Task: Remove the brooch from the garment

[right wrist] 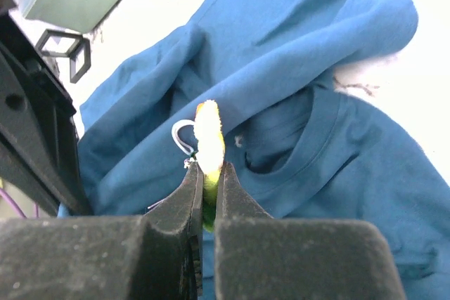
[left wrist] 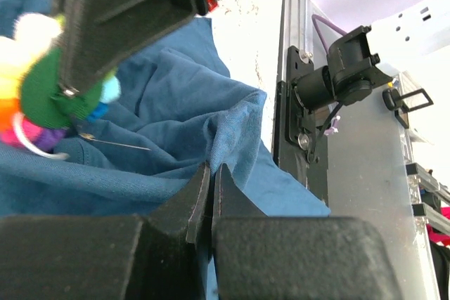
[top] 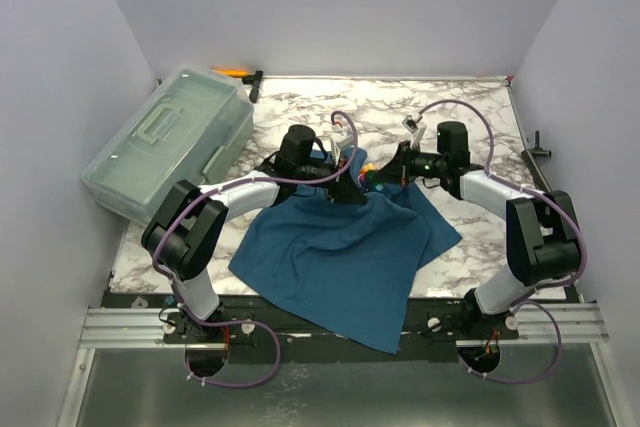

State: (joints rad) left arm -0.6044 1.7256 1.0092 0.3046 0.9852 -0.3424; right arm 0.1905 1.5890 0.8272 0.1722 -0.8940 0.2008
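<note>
The garment [top: 340,257], a dark teal T-shirt, lies bunched across the marble table, and its round neck [right wrist: 330,138] shows in the right wrist view. Its upper part is lifted between the two grippers. My left gripper [left wrist: 211,168] is shut on a fold of the cloth [left wrist: 232,131]. The brooch [right wrist: 209,135], a small fluffy multicoloured flower, is pinched edge-on in my shut right gripper [right wrist: 209,170]. From the left wrist, the brooch [left wrist: 35,89] hangs under the right fingers [left wrist: 119,12], with its thin pin [left wrist: 116,143] lying against the cloth. From above, the brooch [top: 368,175] sits between the left gripper [top: 345,185] and the right gripper [top: 385,179].
A translucent grey-green lidded box [top: 170,142] stands at the table's left side. An orange-handled tool [top: 235,72] lies at the back edge behind it. A small black fitting [top: 538,147] juts from the right wall. The shirt's hem hangs over the near edge rail [top: 400,332].
</note>
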